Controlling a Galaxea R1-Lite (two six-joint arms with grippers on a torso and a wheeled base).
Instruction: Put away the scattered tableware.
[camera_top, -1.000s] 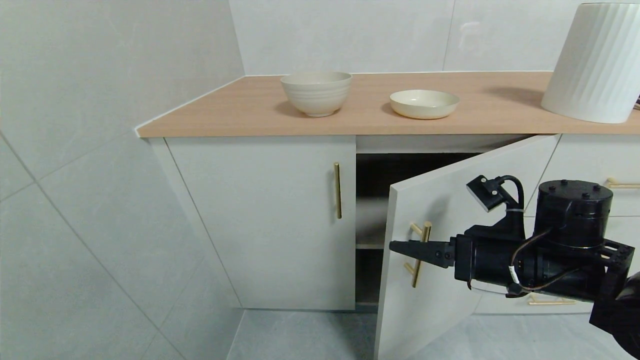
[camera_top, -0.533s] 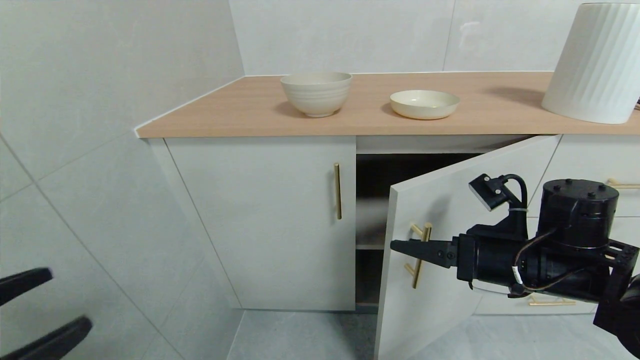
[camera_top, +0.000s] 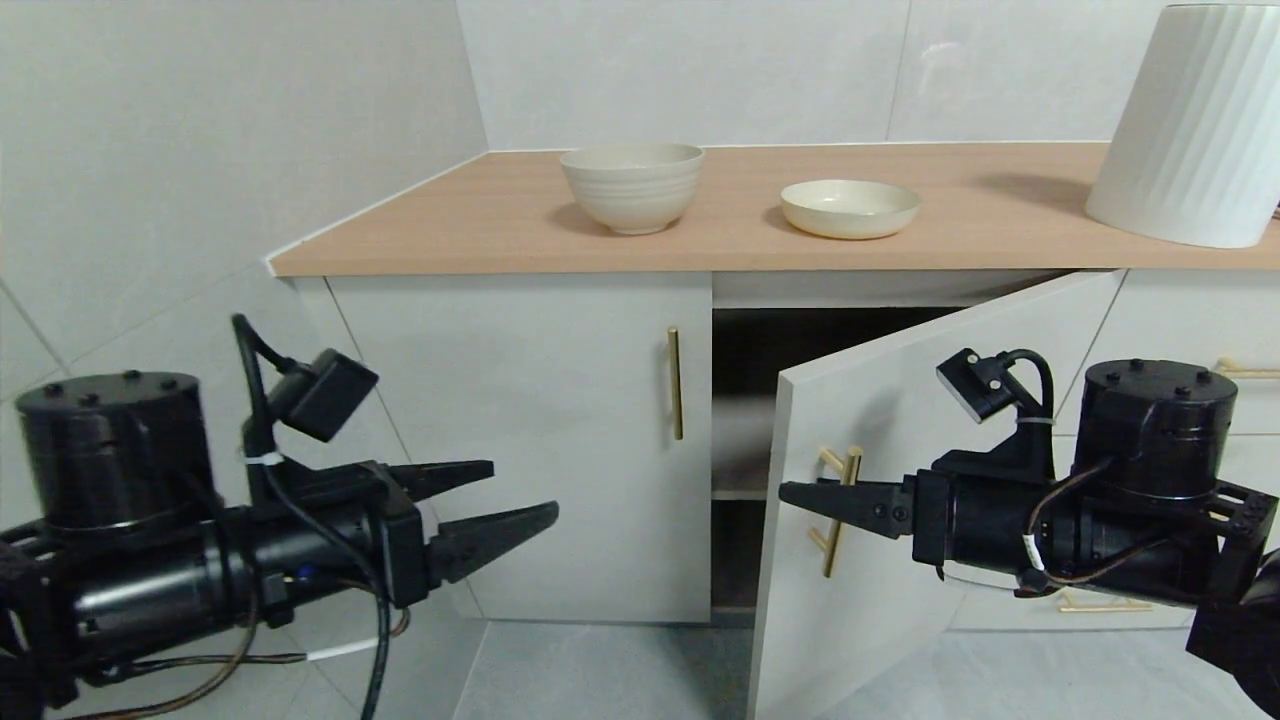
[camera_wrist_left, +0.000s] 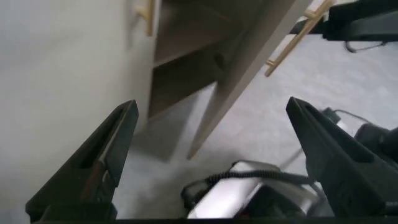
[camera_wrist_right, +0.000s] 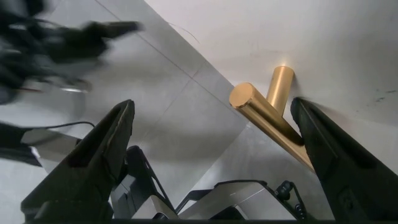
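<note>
A deep cream bowl (camera_top: 632, 186) and a shallow cream dish (camera_top: 849, 207) stand apart on the wooden countertop (camera_top: 500, 225). Below them the right cabinet door (camera_top: 905, 420) stands ajar, with a dark shelf space (camera_top: 745, 440) behind it. My right gripper (camera_top: 792, 492) is low in front of that door, open, its tips at the door's brass handle (camera_top: 838, 510). In the right wrist view that brass handle (camera_wrist_right: 264, 118) lies between the fingers of the right gripper (camera_wrist_right: 211, 106), against the right-hand one. My left gripper (camera_top: 524, 488) hangs open and empty before the shut left door (camera_top: 560, 440), well below the bowl.
A tall white ribbed container (camera_top: 1195, 125) stands on the counter at the far right. The left door has a vertical brass handle (camera_top: 676, 381). A tiled wall (camera_top: 200, 150) closes off the left side. Drawers with brass pulls (camera_top: 1240, 368) sit behind my right arm.
My left arm has come up into view from the lower left and now reaches toward the left door, gripper open. The right arm has barely moved.
</note>
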